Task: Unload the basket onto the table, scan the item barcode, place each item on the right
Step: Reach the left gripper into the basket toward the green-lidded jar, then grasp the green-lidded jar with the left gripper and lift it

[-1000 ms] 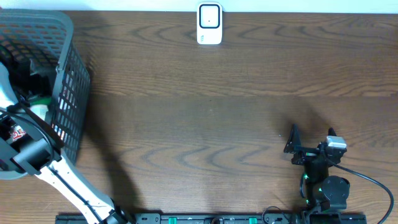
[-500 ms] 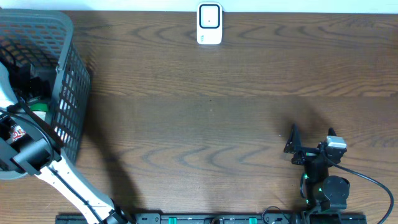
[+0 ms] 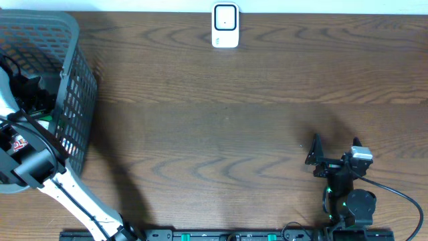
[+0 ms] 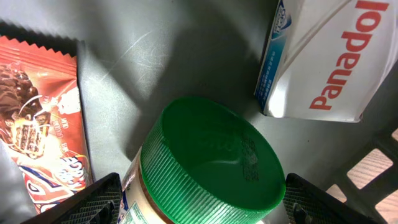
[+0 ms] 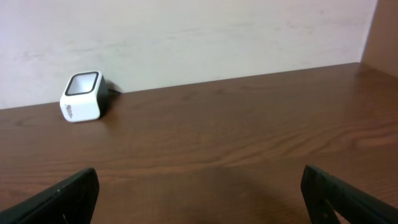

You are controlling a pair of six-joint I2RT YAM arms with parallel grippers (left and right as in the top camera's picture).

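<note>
Left fingers (image 4: 93, 200) have shifted a little inside the basket (image 3: 75, 87) and sit apart either side of the green-lidded jar (image 4: 208, 162), not clamped, so grabbing looks next; right fingers (image 5: 65, 194) idle apart over the table (image 3: 221, 134), scanner (image 3: 225, 25) well away

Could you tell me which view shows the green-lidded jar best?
The left wrist view: the green-lidded jar is at its lower middle, lid up. Overhead shows only a green sliver inside the basket; the right wrist view shows none.

Grey basket (image 3: 72, 80) left; white scanner (image 3: 225, 25) top centre; right pincer (image 3: 335, 144) spread.
</note>
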